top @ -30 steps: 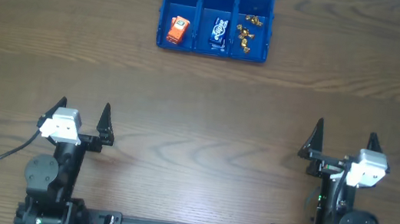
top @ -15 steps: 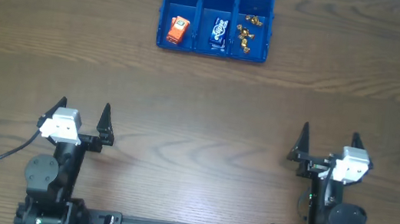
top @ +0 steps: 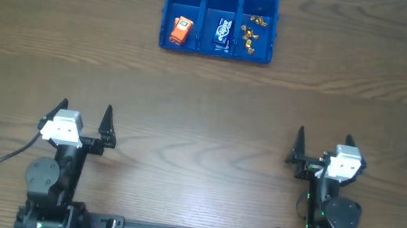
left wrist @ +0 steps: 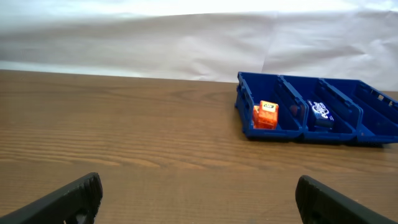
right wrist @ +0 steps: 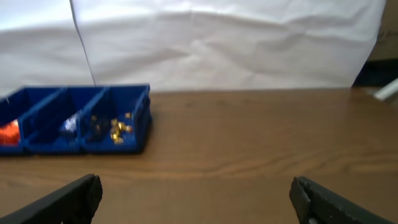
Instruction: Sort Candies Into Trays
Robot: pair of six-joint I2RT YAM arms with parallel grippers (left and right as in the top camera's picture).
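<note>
A blue tray (top: 222, 1) with three compartments sits at the far middle of the table. Its left compartment holds an orange candy (top: 181, 31), the middle one a blue-wrapped candy (top: 223, 33), the right one several small gold candies (top: 250, 32). My left gripper (top: 86, 110) is open near the front left, with nothing between its fingers. My right gripper (top: 323, 139) is open near the front right, also holding nothing. The tray (left wrist: 323, 93) with the orange candy (left wrist: 266, 115) lies far ahead in the left wrist view. In the right wrist view the tray (right wrist: 140, 118) holds gold candies (right wrist: 115, 129).
The wooden table (top: 206, 91) stretches bare between the grippers and the tray. A white backdrop (left wrist: 186, 37) stands behind the table's far edge.
The right arm has swung leftward, shifting its open gripper toward the table's middle. The left arm and the candies have not moved.
</note>
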